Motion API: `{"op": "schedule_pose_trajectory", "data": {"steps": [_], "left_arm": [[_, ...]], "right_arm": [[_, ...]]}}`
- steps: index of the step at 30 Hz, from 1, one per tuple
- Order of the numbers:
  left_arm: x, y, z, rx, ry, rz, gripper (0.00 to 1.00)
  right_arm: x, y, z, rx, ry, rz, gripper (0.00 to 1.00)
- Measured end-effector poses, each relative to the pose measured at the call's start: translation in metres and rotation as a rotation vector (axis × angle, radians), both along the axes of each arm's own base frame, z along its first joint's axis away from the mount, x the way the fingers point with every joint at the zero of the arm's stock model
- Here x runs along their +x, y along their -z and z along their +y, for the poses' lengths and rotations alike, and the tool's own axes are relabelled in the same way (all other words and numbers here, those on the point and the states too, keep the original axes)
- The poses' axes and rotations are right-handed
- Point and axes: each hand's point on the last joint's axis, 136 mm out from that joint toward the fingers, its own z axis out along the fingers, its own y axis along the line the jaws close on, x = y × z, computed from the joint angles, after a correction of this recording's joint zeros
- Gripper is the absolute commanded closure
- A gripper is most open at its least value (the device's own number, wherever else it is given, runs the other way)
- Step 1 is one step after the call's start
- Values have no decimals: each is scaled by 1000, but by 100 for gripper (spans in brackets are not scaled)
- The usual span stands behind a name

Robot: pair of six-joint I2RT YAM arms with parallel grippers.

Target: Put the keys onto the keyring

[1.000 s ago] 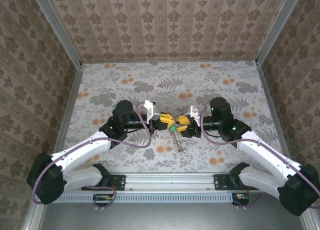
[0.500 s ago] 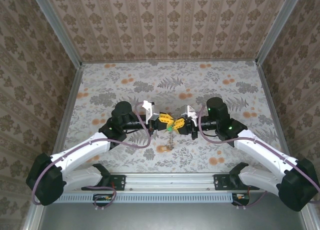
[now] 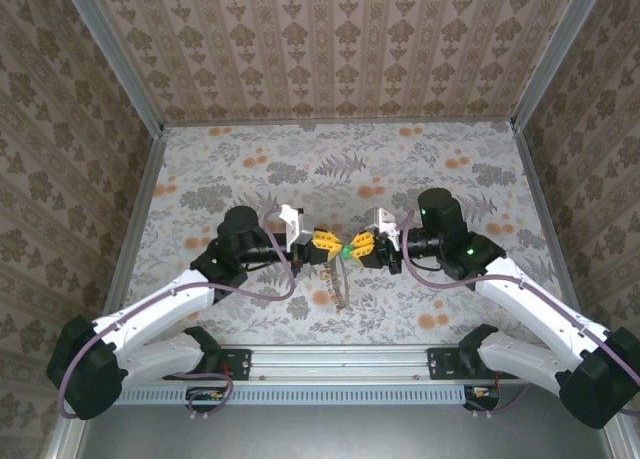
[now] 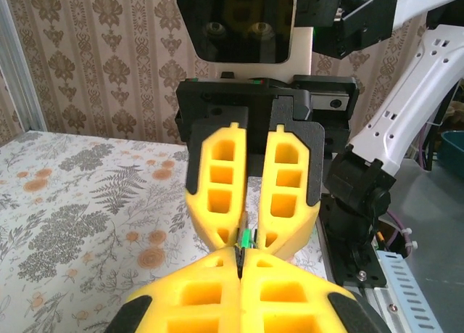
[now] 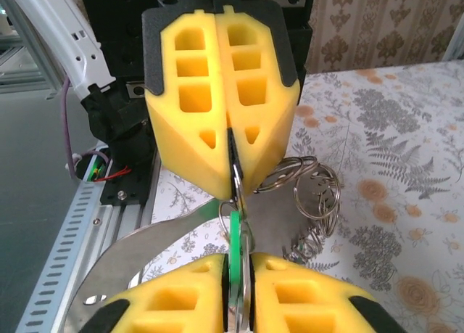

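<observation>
While facing tip to tip above table, clamps ring in left gripper, pinches green key in right gripper, small rings hanging just beside.

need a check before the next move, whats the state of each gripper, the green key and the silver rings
left gripper: shut on a thin metal piece
right gripper: shut on the green key
green key: held up edge-on between the grippers
silver rings: bunched, loose, ungripped

A robot test booth, this: damask-papered panels box in a floral-covered table, aluminium rail running along the front.
</observation>
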Motion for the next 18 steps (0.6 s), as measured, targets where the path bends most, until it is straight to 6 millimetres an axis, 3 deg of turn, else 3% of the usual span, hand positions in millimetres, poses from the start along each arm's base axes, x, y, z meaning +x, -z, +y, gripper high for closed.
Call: {"op": "schedule_pose_trajectory", "data": {"steps": [6, 11, 18], "left_arm": [[0, 0, 0, 0, 0, 0, 100], [0, 0, 0, -1, 0, -1, 100], [-2, -4, 0, -14, 13, -13, 100]], "right_arm": [[-2, 9, -2, -33, -11, 12, 73], [-7, 0, -6, -40, -18, -28, 68], [-7, -17, -6, -23, -24, -81, 74]]}}
